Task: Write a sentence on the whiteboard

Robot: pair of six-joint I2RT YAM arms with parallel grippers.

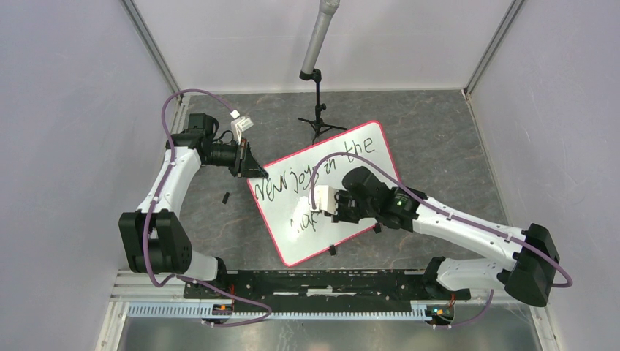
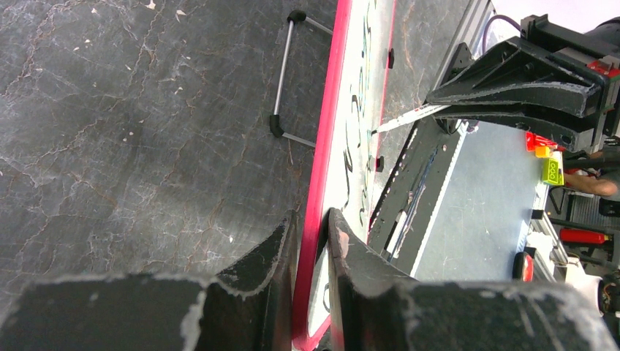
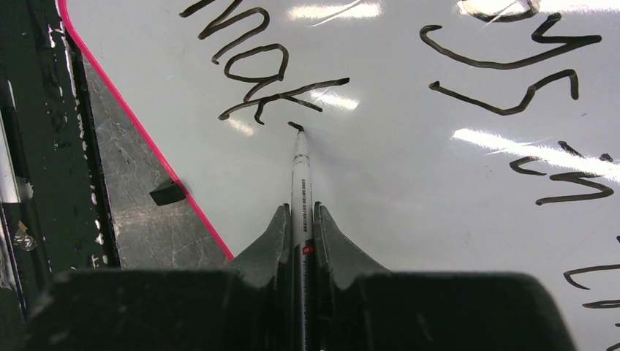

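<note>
Two slanted lines of the sentence (image 1: 316, 175) on the whiteboard (image 1: 292, 238), left pincer (image 2: 312, 219) clamped on its pink rim, right pincer (image 3: 301, 212) clamped on a marker (image 3: 301, 172), tip touching the board.

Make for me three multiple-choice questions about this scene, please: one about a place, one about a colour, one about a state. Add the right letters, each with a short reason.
1. Where does the left gripper hold the whiteboard?
A. on its rim
B. in the middle of the writing
C. nowhere, it hangs apart

2. What colour is the rim?
A. blue
B. pink-red
C. green

3. How is the tip of the marker in the right gripper?
A. touching the board
B. lifted high above it
C. covered by a cap

Answers:
1 A, the left wrist view shows one finger on each side of the rim.
2 B, the edge is pink-red in every view.
3 A, the right wrist view shows the bare tip resting on the white surface.
</note>
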